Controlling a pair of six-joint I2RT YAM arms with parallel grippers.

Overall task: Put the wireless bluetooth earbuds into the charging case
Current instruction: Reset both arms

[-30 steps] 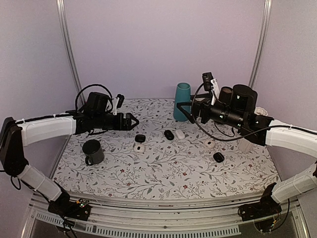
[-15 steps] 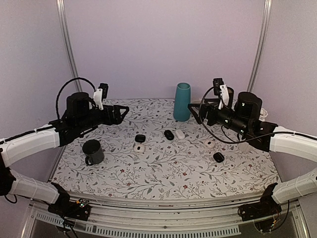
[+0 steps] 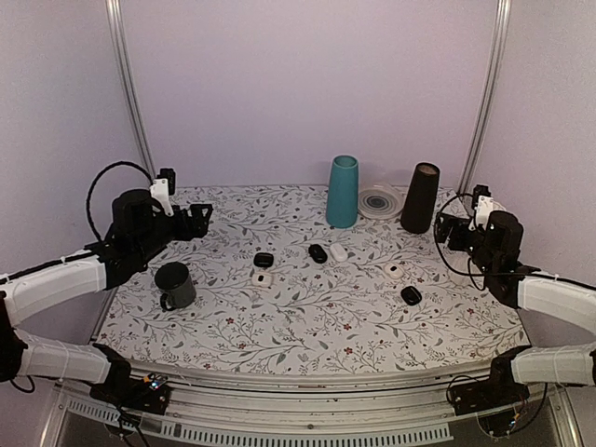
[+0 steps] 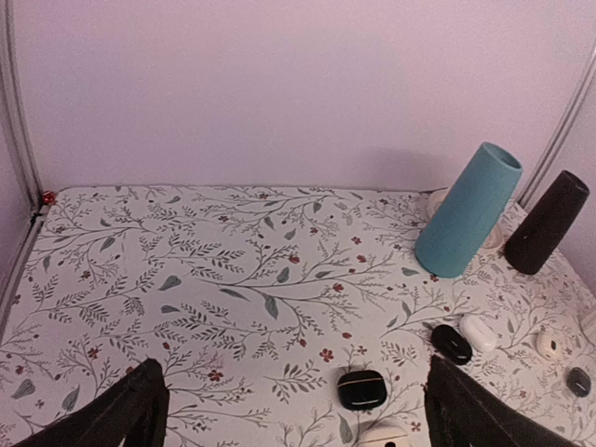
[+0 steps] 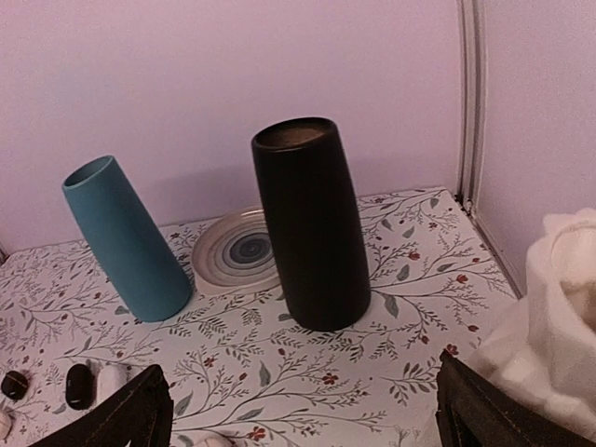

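Note:
The charging case is a small white rounded case with a dark spot. It lies shut on the flowered table, just in front of a small black case. In the left wrist view the charging case is cut by the bottom edge. I cannot make out any earbuds. My left gripper hovers open at the back left, well away from the case, with nothing between its fingers. My right gripper hangs open at the far right, facing the black vase.
A dark mug stands front left. A black oval case, a white oval case, a small white piece and a black piece lie mid-table. A teal vase, a plate and a white cloth are behind.
Both arms have drawn back from over the table's middle toward their own sides and the right one has lowered. The black vase and the plate now show behind the right arm. Both grippers stayed open.

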